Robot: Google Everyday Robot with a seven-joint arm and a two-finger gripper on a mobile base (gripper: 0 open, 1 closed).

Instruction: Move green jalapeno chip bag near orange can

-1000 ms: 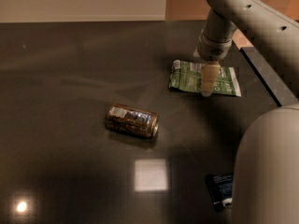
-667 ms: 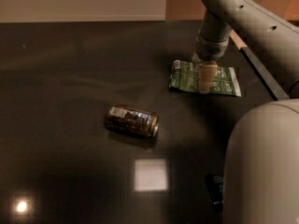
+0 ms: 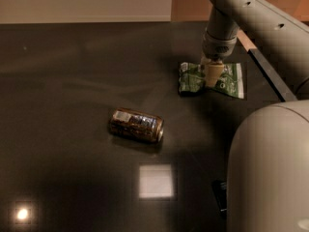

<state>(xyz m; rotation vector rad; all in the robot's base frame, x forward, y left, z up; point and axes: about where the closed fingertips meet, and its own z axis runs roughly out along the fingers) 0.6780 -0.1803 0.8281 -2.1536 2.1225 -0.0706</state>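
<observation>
The green jalapeno chip bag (image 3: 227, 79) lies on the dark table at the right rear, with its left end (image 3: 189, 79) bunched up. My gripper (image 3: 212, 76) comes straight down onto the bag's middle, and its beige fingers are still closing on the foil. The orange can (image 3: 136, 124) lies on its side near the table's middle, to the left of and nearer than the bag, with a clear gap between them.
A dark navy packet (image 3: 219, 195) lies at the front right, partly hidden behind my arm's large grey body (image 3: 270, 173). The table's right edge (image 3: 268, 76) runs just beyond the bag. A bright light reflection (image 3: 155, 181) sits in front of the can.
My gripper has lowered onto the bag and is still closing on it. The bag's left end, flat before, is now crumpled and pulled in. The can has not moved.
</observation>
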